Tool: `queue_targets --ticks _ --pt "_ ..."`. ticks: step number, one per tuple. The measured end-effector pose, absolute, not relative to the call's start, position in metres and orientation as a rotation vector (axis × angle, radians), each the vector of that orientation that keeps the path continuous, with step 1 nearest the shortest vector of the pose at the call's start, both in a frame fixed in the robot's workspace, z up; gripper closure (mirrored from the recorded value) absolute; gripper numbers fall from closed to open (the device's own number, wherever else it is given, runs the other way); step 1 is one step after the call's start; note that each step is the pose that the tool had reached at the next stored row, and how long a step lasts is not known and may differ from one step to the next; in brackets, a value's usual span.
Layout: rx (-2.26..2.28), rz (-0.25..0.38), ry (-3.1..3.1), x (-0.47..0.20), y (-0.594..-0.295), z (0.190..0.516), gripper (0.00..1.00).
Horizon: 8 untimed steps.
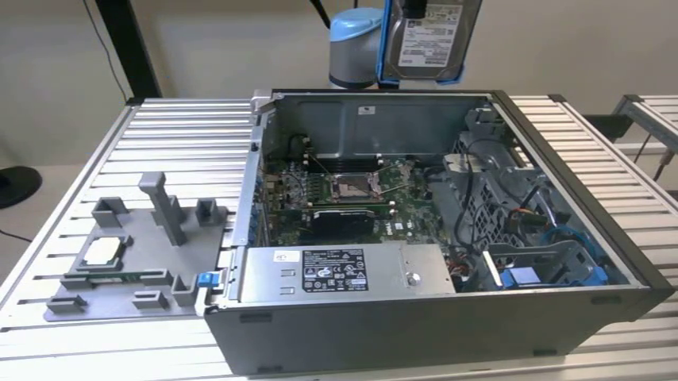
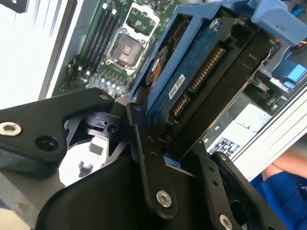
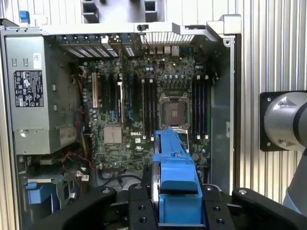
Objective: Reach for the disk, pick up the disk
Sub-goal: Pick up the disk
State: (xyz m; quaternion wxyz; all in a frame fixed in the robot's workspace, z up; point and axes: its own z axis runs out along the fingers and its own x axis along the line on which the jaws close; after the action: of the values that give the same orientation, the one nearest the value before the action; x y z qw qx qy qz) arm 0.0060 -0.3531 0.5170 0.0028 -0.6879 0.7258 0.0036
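Note:
The disk (image 1: pixel 429 40) hangs upright high above the back wall of the open computer case, its white label facing the exterior view and blue bracket along its edges. My gripper (image 1: pixel 415 8) holds it from above, at the picture's upper edge. In the second wrist view, my gripper (image 2: pixel 168 143) is shut on the disk (image 2: pixel 192 81), whose blue circuit-board side and connector show between the black fingers (image 2: pixel 144 158). In the first wrist view, the disk's blue bracket (image 3: pixel 175 165) sticks out edge-on from my gripper (image 3: pixel 177 213), well above the motherboard.
The open computer case (image 1: pixel 424 325) sits on a slatted aluminium table (image 1: pixel 180 127). Inside are a motherboard with a CPU socket (image 1: pixel 350 187), a grey power supply box (image 1: pixel 329 274) and a blue drive bay (image 1: pixel 529 278). A grey fixture (image 1: pixel 138 254) holding a small chip lies to the exterior view's left. A blue sleeve (image 2: pixel 283 191) is nearby.

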Motion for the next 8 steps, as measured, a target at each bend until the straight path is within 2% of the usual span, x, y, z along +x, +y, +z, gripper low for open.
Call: queue_targets --ticks 8 --pt "-2.157 0.012 2.276 0.03 -0.353 0.517 1.0"
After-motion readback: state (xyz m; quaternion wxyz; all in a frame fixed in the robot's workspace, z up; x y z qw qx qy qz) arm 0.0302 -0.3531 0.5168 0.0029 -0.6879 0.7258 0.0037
